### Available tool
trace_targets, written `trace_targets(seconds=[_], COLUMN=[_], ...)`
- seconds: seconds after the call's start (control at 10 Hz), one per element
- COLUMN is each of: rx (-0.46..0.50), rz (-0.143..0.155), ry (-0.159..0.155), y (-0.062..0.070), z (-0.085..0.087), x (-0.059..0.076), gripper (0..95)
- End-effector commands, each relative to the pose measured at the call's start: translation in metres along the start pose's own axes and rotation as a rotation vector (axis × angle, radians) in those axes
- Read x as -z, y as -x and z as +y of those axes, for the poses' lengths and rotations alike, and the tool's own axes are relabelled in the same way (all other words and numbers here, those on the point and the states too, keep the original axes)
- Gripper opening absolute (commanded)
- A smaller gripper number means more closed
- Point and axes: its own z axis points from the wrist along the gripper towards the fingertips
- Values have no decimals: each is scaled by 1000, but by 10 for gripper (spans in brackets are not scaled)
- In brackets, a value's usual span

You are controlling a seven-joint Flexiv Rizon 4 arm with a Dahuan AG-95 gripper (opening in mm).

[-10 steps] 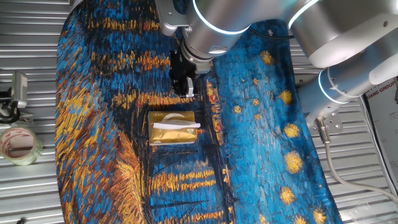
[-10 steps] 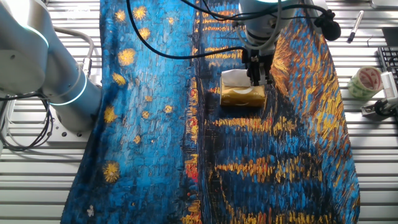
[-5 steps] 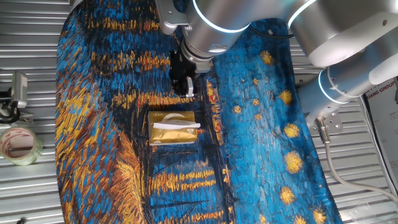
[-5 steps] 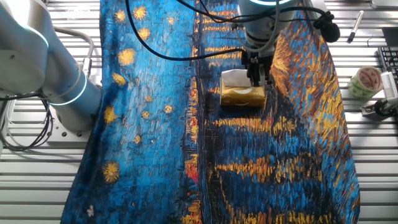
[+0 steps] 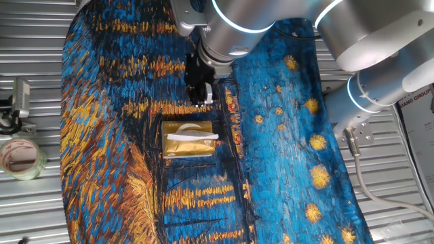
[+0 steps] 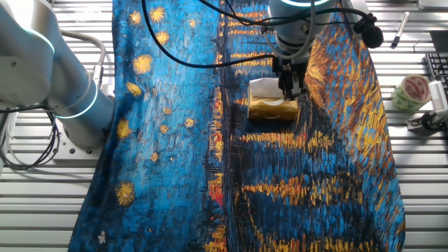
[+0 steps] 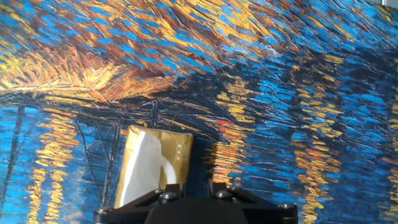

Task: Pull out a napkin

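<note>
surface: painted blue-and-gold cloth (image 5: 285,149) over slatted metal table (image 5: 27,217) | gold tissue box (image 5: 188,139) mid-cloth | tape roll (image 5: 20,158) off the cloth edge | napkin (image 5: 193,137) protrudes from box slot | gripper (image 5: 199,91) above, beside box, slightly open

**Open cloth all round the box**

You have bare painted cloth (image 5: 285,156) on every side of the gold tissue box (image 5: 188,140). The tape roll (image 5: 20,158) and clamp (image 5: 17,102) sit close together, off the cloth's edge.
</note>
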Motion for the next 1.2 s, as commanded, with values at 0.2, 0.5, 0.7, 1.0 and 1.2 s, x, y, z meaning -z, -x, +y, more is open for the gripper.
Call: trace_targets(seconds=[0.2, 0.5, 0.7, 1.0, 1.2], rx=[-29, -10, -4, 4, -2], rz=[-2, -5, -3, -1, -4], ry=[-3, -1, 0, -2, 3], y=[2, 3, 3, 3, 3], z=[13, 19, 19, 19, 19], x=[-1, 1, 1, 1, 1], gripper=[190, 190, 190, 190, 190])
